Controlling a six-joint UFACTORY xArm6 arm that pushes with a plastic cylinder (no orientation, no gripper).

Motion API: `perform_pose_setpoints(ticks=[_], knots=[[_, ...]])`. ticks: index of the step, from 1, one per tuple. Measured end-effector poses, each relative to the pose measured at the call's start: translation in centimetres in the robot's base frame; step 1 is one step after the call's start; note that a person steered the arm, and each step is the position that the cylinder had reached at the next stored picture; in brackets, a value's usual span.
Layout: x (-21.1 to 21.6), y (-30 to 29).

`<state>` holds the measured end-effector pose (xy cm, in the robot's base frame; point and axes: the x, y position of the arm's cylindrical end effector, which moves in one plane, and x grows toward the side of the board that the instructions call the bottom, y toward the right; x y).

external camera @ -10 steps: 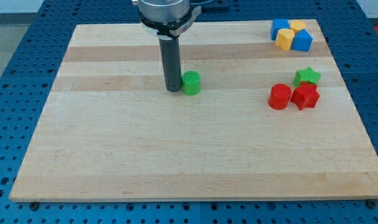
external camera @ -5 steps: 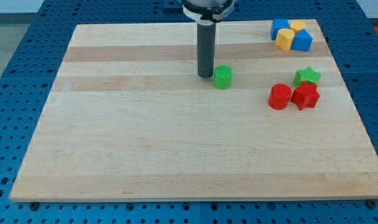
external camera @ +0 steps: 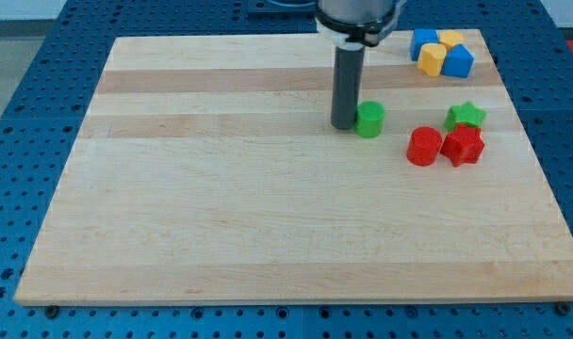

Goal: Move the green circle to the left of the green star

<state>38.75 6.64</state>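
The green circle sits on the wooden board, right of centre toward the view's top. My tip touches its left side. The green star lies further to the view's right, with a gap between it and the circle. The rod rises straight from the tip to the arm at the view's top.
A red circle and a red star sit just below the green star, touching each other. Two blue blocks and two yellow blocks cluster at the board's top right corner.
My tip and the green circle have moved together to the view's right, from the board's middle toward the green star. The other blocks have not moved.
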Motion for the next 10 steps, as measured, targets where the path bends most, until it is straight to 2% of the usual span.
perform_pose_setpoints(ticks=[4, 10], knots=[[0.0, 4.9], [0.0, 7.7]])
